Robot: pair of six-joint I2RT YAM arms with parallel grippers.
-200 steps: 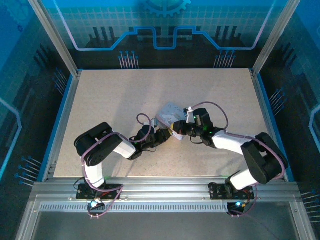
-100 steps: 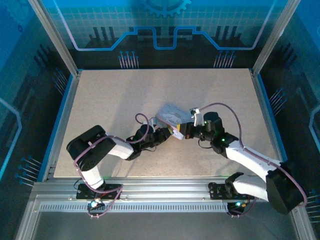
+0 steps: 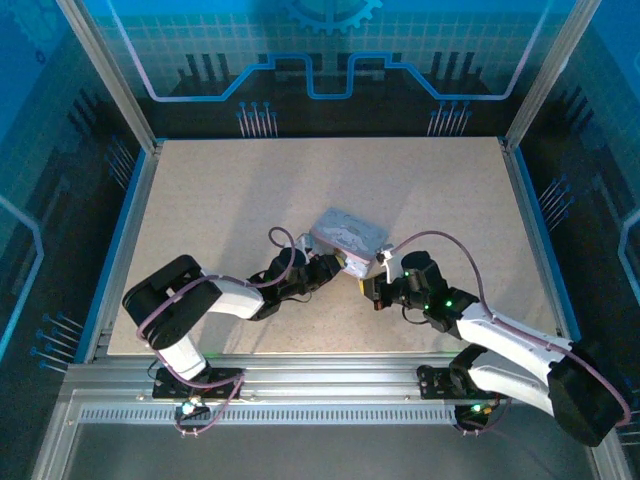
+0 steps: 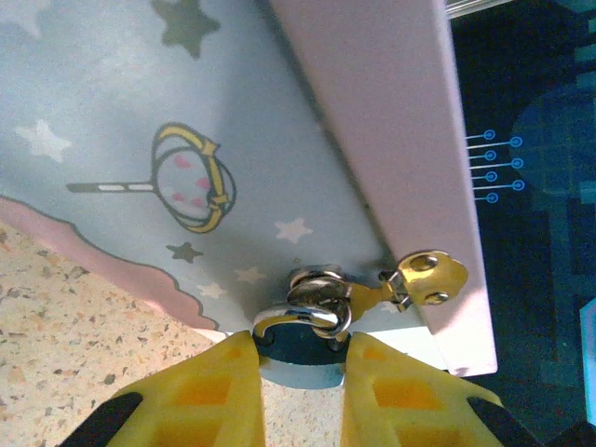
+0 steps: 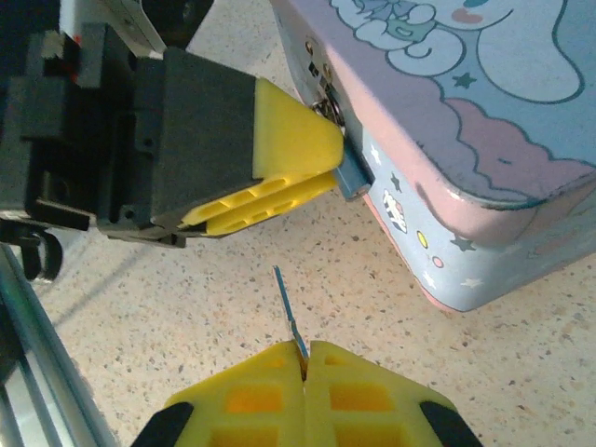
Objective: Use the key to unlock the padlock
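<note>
The padlock (image 4: 300, 346), a dark bluish body with a silvery shackle, hangs from the ring of the gold hasp (image 4: 425, 277) on the pastel tin (image 4: 158, 112). My left gripper (image 4: 300, 358) is shut on the padlock body, one yellow finger on each side. In the right wrist view the padlock (image 5: 353, 177) shows as a blue edge between those fingers and the tin (image 5: 466, 140). My right gripper (image 5: 304, 354) is shut on the key (image 5: 287, 305), whose thin blade points toward the padlock from a short way off. From above, the left gripper (image 3: 336, 267) and right gripper (image 3: 371, 291) stand apart.
The lavender tin (image 3: 346, 234) lies mid-table, tilted, with the left arm's body (image 5: 84, 140) close by on its left. Speckled tabletop (image 3: 250, 190) stretches open behind the tin. A metal rail (image 3: 320, 375) runs along the near edge.
My right gripper has drawn back from the padlock toward the near edge with the key in it, and its arm has swung out to the right. The left gripper stays on the padlock.
</note>
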